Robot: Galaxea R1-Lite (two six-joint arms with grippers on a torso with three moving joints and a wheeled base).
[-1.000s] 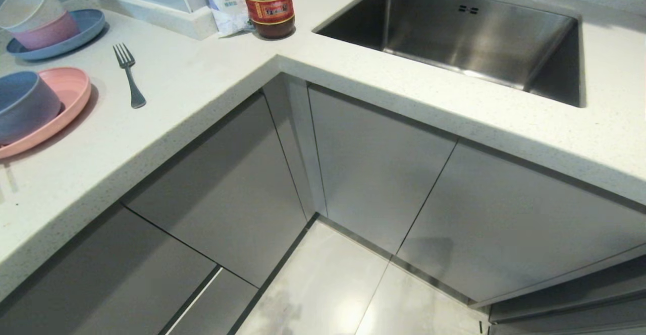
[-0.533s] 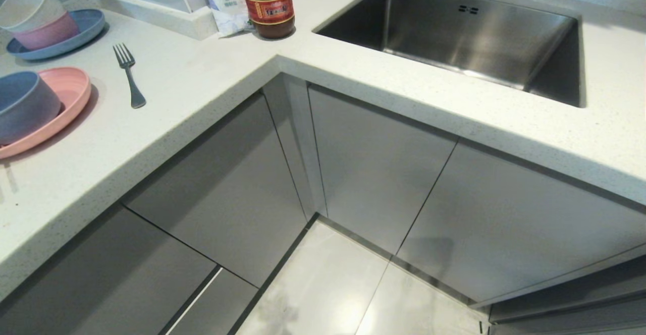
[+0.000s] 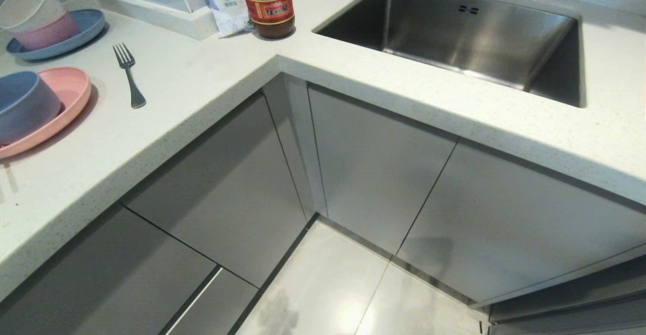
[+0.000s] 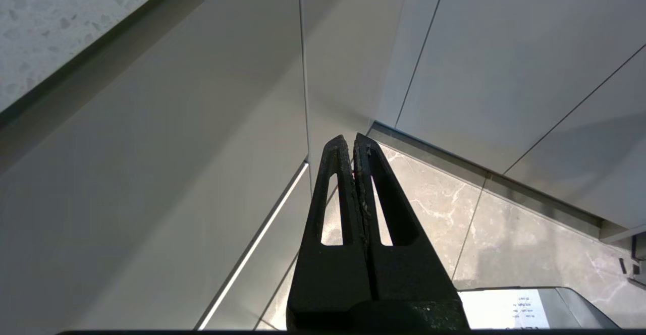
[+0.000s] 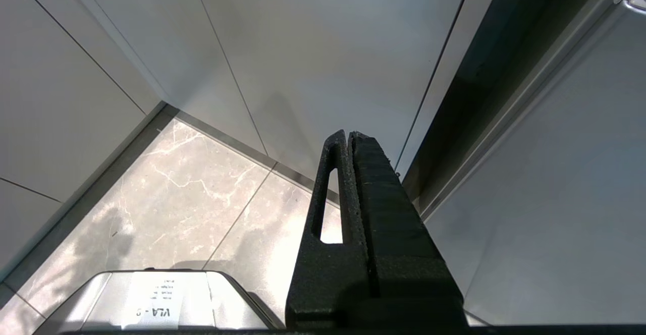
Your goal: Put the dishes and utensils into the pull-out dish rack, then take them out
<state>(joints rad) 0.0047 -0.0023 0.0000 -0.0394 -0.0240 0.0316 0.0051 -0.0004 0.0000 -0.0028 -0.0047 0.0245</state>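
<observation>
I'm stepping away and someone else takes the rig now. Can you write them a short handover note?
Left claw: shut, empty, low by the cabinet fronts.
Right claw: shut, empty, low above the floor.
On the counter: blue-grey bowl sitting on the pink plate, fork beside them. Chopsticks and spoon not in view.
Done: nothing loaded; no rack is pulled out, cabinet fronts closed.
Left: open the rack, load everything, then unload.

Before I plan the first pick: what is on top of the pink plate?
The blue-grey bowl sits on the pink plate. The picture's edge cuts off both, so anything further left is unseen.
</observation>
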